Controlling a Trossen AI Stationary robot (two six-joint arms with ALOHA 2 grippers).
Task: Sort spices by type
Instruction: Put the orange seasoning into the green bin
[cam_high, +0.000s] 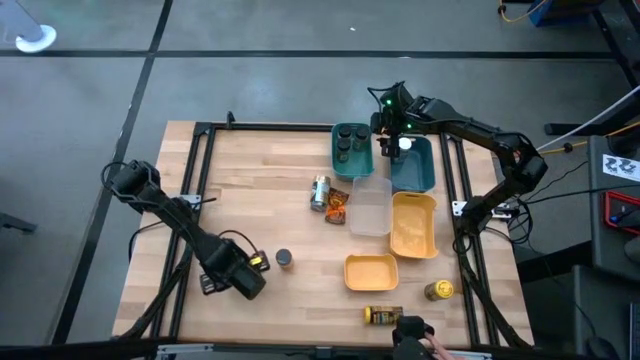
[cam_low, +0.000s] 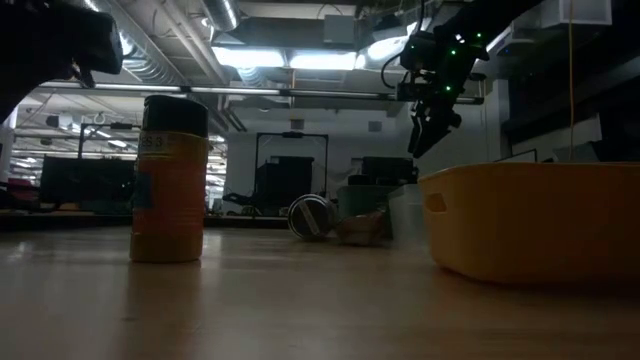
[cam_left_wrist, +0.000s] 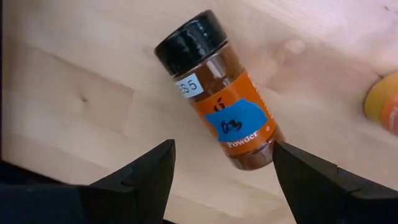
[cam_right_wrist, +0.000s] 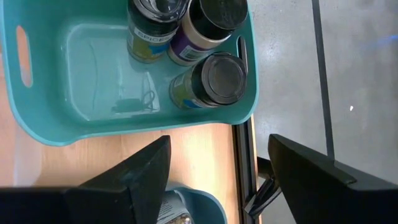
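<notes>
An orange-labelled spice jar (cam_left_wrist: 217, 93) with a black lid is seen upright on the counter (cam_high: 260, 190); a white sticker reading "ES 5" and a blue patch with handwriting above the word "Powder" are carried on it. In the high view this jar (cam_high: 285, 259) stands just at 3 o'clock of the left gripper (cam_high: 243, 272), whose fingers are spread apart with nothing held.

Three dark-lidded jars (cam_right_wrist: 214, 78) are packed upright in one end of a teal bin (cam_high: 352, 150); part of a word, "SPICE", can be read on one green label. The right gripper (cam_high: 392, 133) hangs above the gap between this bin and a second teal bin (cam_high: 418, 170), fingers wide apart and empty.

A jar (cam_high: 320, 192) lies beside an orange-brown packet (cam_high: 338, 205) at mid-counter. Toward 5 o'clock, a yellow-lidded jar (cam_high: 438, 290) and a lying bottle (cam_high: 382, 315) are found.
</notes>
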